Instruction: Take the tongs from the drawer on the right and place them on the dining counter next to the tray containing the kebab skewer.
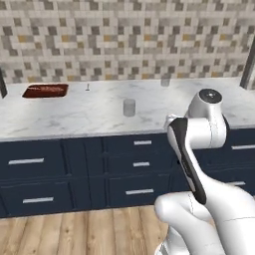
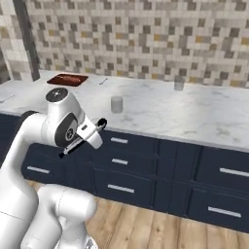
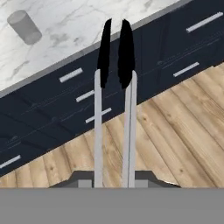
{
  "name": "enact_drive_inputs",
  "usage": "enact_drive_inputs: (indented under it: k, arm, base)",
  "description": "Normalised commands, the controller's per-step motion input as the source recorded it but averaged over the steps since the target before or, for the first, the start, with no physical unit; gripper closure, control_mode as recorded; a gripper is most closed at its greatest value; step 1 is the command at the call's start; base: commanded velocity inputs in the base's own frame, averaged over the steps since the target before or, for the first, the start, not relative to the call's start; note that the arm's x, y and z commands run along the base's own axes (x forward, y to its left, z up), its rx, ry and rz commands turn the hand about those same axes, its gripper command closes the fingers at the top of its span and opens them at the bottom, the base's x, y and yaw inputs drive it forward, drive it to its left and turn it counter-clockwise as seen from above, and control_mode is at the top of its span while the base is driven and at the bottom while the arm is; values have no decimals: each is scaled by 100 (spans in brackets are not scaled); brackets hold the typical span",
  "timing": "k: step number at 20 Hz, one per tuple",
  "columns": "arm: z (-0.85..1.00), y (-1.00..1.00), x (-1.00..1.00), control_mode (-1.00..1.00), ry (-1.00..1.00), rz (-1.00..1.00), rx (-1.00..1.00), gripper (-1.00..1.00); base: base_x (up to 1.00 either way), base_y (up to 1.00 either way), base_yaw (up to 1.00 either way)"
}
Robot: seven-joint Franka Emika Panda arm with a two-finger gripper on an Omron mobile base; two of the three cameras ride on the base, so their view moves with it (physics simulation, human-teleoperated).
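We see a grey cup (image 3: 24, 27) on the dining counter (image 1: 89, 117); gripper (image 3: 113, 181) clamps tongs (image 3: 114, 87), pointing straight ahead toward the drawers.

Tongs (image 3: 114, 87) gripped, black tips forward; red-brown tray (image 1: 45, 90) on marble dining counter (image 1: 89, 117).

- The gripper (image 2: 92, 130) sits close against the arm's wrist in the right base view, so how its jaws stand cannot be read there.
- In the hand view the tongs (image 3: 114, 87) run down behind the bottom band; their joined end is cut off.
- The tray (image 1: 45, 90) is too small and far to show clearly what lies in it.
- A tiny thin object (image 1: 87, 87), perhaps a fork, is too small to tell.
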Motion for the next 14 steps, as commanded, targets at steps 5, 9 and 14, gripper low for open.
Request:
enact_drive_inputs:
  k: [5, 9, 14]
  arm:
    - [0, 0, 0, 100, 0, 0, 0, 100]
    - [0, 0, 0, 100, 0, 0, 0, 100]
    - [0, 0, 0, 100, 0, 0, 0, 100]
  base:
    - [0, 4, 15]
    - [8, 94, 0]
    - [17, 100, 1]
